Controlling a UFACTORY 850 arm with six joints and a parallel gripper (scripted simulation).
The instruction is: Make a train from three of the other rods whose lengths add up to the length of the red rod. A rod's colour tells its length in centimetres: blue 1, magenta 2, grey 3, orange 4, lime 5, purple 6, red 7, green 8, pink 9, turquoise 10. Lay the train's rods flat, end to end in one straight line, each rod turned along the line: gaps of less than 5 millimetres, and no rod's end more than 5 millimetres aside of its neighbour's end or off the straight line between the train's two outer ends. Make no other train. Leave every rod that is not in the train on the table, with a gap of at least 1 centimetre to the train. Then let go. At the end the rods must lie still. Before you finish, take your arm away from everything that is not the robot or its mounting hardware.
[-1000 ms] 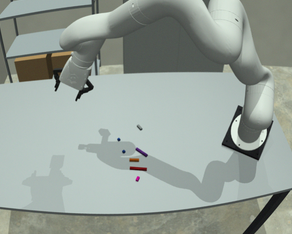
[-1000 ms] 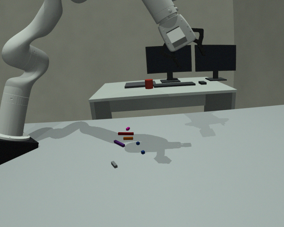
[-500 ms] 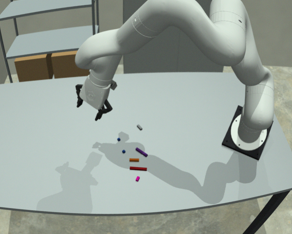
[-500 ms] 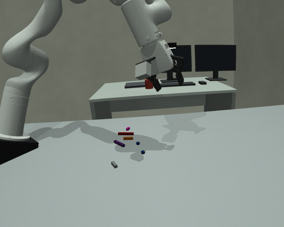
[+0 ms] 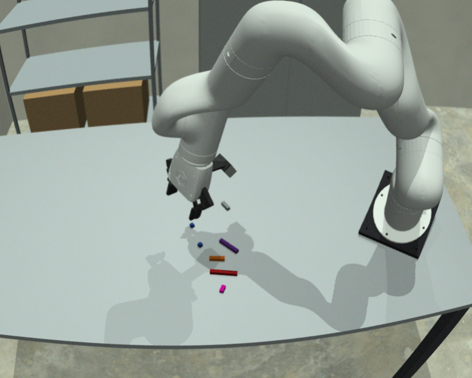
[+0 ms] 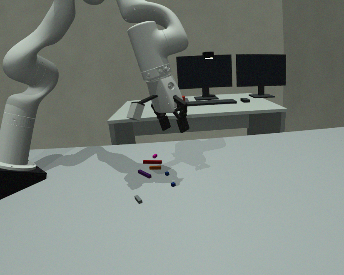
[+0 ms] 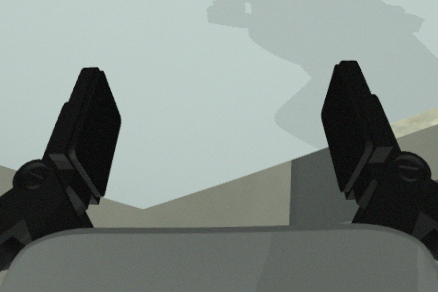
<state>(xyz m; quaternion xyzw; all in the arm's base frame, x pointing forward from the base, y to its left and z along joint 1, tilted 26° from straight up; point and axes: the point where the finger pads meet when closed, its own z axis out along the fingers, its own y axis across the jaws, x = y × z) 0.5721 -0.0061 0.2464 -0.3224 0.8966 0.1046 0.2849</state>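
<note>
My gripper (image 5: pixel 182 203) (image 6: pixel 174 128) (image 7: pixel 219 90) is open and empty, tilted, high above the table. A red rod (image 5: pixel 223 272) (image 6: pixel 152 162) lies beside a roughly parallel orange rod (image 5: pixel 216 258) (image 6: pixel 155 167). A magenta rod (image 5: pixel 222 288) (image 6: pixel 154 155) lies on the red rod's other side. A purple rod (image 5: pixel 228 245) (image 6: pixel 144 173) lies slanted near the orange one. One blue rod (image 5: pixel 200 244) (image 6: pixel 166 173) lies near the orange rod, another blue rod (image 5: pixel 192 225) (image 6: pixel 173 184) farther off. A grey rod (image 5: pixel 225 205) (image 6: pixel 138 199) lies apart. All rods are separate.
The arm's base plate (image 5: pixel 408 250) (image 6: pixel 25 172) stands at one end of the table (image 5: pixel 68 210) (image 6: pixel 233 211). A shelf rack (image 5: pixel 80 64) and a desk (image 6: pixel 233 111) with monitors stand beyond the table. Arm shadows fall across the rods.
</note>
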